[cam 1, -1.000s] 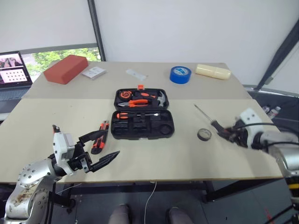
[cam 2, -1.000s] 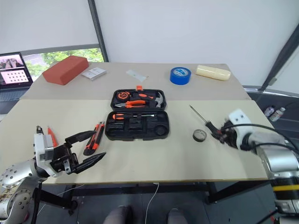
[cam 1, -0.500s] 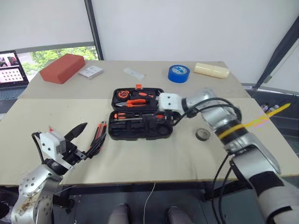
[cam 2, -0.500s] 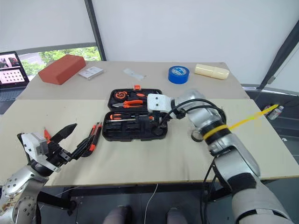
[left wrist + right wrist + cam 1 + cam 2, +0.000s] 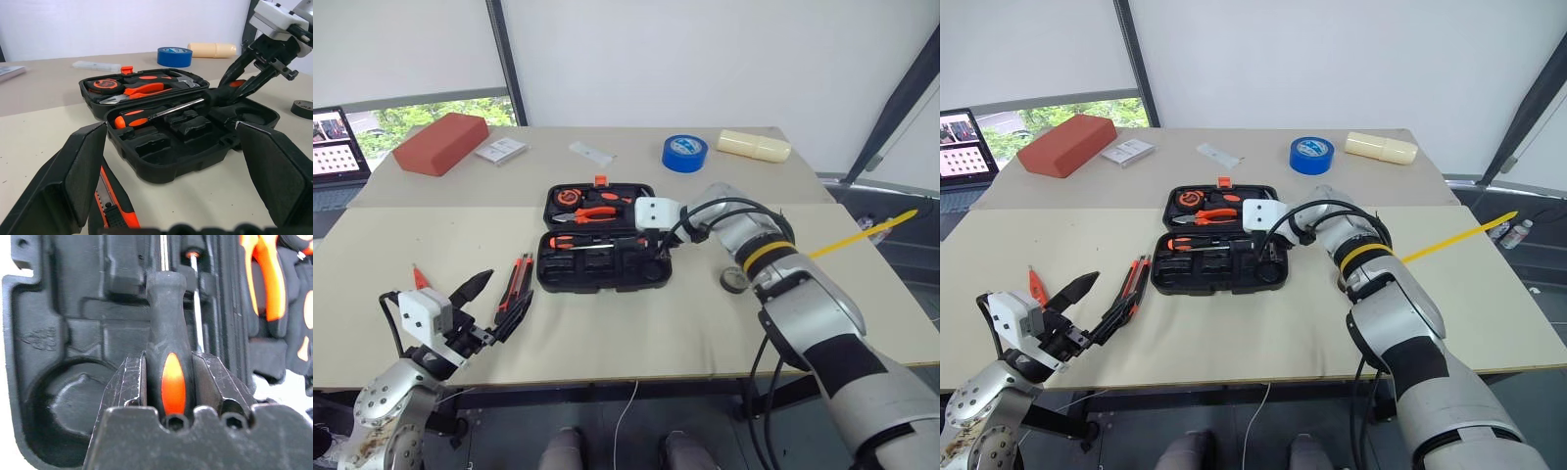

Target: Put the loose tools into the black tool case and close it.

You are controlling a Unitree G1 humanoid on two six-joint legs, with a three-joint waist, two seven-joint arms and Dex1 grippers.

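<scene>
Moved since a second ago: right gripper (image 5: pixel 168 363), swung from the table's right edge across to the open case, screwdriver carried along; left gripper near where it was.
Small red tester screwdriver (image 5: pixel 414 275): loose on the tabletop at far left, well apart from the case; not yet packed.
Left gripper (image 5: pixel 499 294): released, both black fingers spread wide, nothing between them; hovering just beside the knife.
Orange-and-black utility knife (image 5: pixel 516 279): flat on the table, left of the case and near it; not yet packed.
Black plastic hinged clamshell tool case (image 5: pixel 570 284): open at table centre, lid laid back away from the robot, small orange latch on its far edge; closing still to do.
Orange-and-black-handled screwdriver, first (image 5: pixel 592 241): already lying in a moulded slot along the hinge side of the near half; counted as packed.
Black-handled screwdriver with orange inlay, second (image 5: pixel 166 308): clamped by the handle in the right gripper, shaft pointing across the near half of the case toward the seated screwdriver; over the slots, whether touching them cannot be told.
Small black tape roll (image 5: pixel 734 280): on the table right of the case, apart from it; round recess in the case's near right corner unfilled.
Tally, as judged: one tool seated, one being delivered, three loose, lid open; roughly a third done.
</scene>
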